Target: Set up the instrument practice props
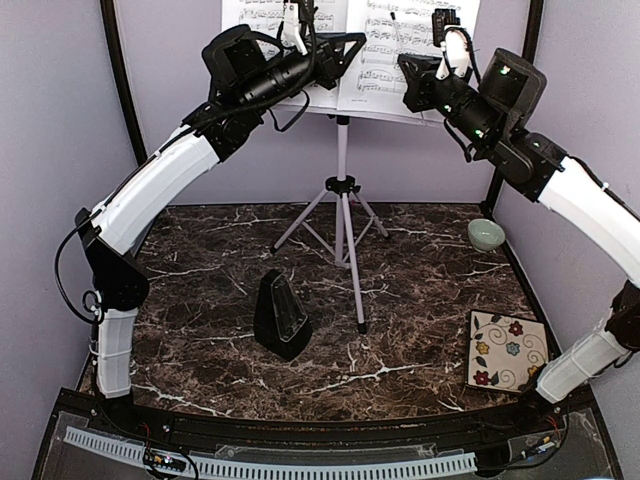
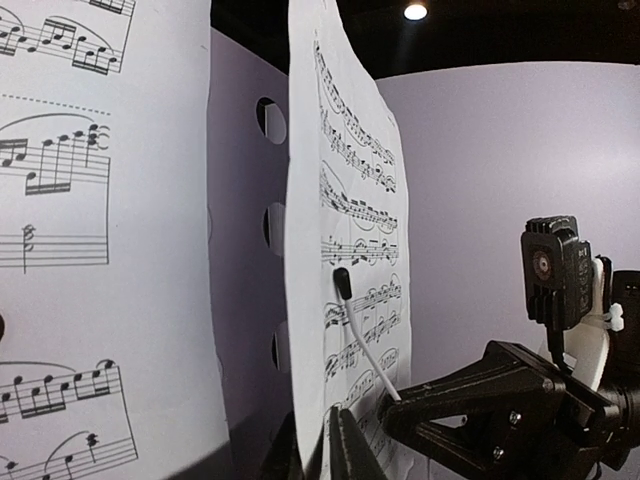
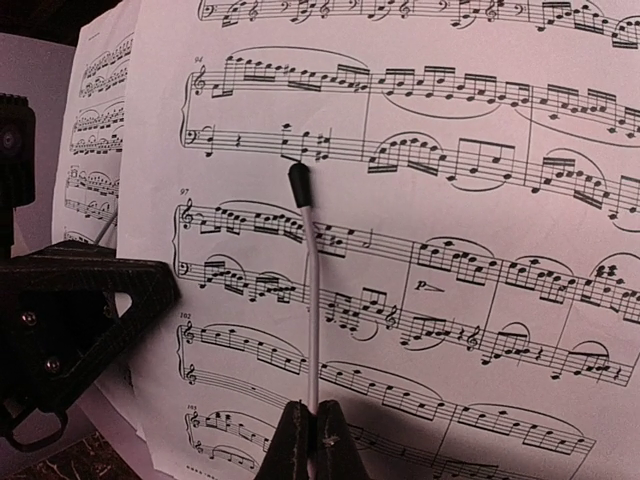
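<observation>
Pinching the thin white wire clip [image 3: 311,300] between the right gripper's [image 3: 311,440] fingers [image 3: 288,446], black tip lying on the right sheet [image 3: 450,150]. Can't call spread or shut on the left gripper [image 1: 295,35], up in front of the left sheet [image 1: 250,15]. Seeing both sheets propped on the white stand [image 1: 343,150] at the table's [image 1: 430,290] back; spotting the black metronome [image 1: 281,315] upright near its tripod legs.

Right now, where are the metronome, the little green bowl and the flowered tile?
metronome [image 1: 282,318]: top view, middle of its dark body.
green bowl [image 1: 486,234]: top view, its pale inside.
flowered tile [image 1: 507,351]: top view, centre of its patterned face.
</observation>
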### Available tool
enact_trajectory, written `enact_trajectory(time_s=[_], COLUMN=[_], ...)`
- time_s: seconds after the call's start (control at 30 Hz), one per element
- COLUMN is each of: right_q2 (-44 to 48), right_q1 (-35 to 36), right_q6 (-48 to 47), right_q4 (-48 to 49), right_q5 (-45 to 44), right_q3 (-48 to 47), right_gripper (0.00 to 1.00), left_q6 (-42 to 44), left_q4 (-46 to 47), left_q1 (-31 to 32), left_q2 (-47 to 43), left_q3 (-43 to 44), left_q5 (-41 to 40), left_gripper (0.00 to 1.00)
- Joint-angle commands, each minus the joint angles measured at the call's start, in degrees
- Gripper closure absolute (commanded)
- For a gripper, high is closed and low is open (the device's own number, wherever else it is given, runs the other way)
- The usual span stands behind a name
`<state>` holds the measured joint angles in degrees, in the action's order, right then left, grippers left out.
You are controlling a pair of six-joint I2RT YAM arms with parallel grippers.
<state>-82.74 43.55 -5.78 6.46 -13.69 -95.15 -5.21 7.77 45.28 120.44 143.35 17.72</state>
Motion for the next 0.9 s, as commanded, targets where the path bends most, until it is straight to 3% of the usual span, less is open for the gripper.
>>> enact_trajectory(time_s=[0.0, 0.13, 0.23, 0.5, 0.67, 0.8, 0.87], right_q2=[1.26, 1.35, 1.48, 3.69, 5.76, 8.19, 9.34], right_q1=[0.65, 0.61, 0.65, 0.72, 0.81, 0.84, 0.84], right_q6=[-0.22, -0.2, -0.17, -0.02, -0.37, -0.08, 0.52], right_q4=[1.96, 1.92, 1.87, 4.13, 4.73, 3.66, 2.14], right_q5=[1.83, 1.53, 1.38, 2.08, 0.61, -0.99, -1.71], right_q3=[0.89, 1.02, 0.74, 2.41, 3.65, 4.51, 4.94], right_gripper=[1.0, 0.97, 0.86, 0.61, 0.48, 0.31, 0.17], left_q6=[-0.81, -0.02, 1.85, 4.11, 6.14, 6.97, 6.55], left_q4=[1.96, -0.04, -1.49, 2.18, 3.77, 0.88, -0.79], left_q1=[0.34, 0.42, 0.88, 1.47, 1.58, 1.59, 1.53], left_q2=[-0.03, -0.98, -3.52, -14.88, -22.96, -28.14, -30.71], left_q3=[2.28, 3.33, 1.52, -14.49, -25.65, -32.03, -35.76], left_q5=[0.21, 0.24, -0.01, -3.31, -6.44, -9.07, -10.98], left_gripper=[0.86, 0.78, 0.69, 0.49, 0.43, 0.4, 0.39])
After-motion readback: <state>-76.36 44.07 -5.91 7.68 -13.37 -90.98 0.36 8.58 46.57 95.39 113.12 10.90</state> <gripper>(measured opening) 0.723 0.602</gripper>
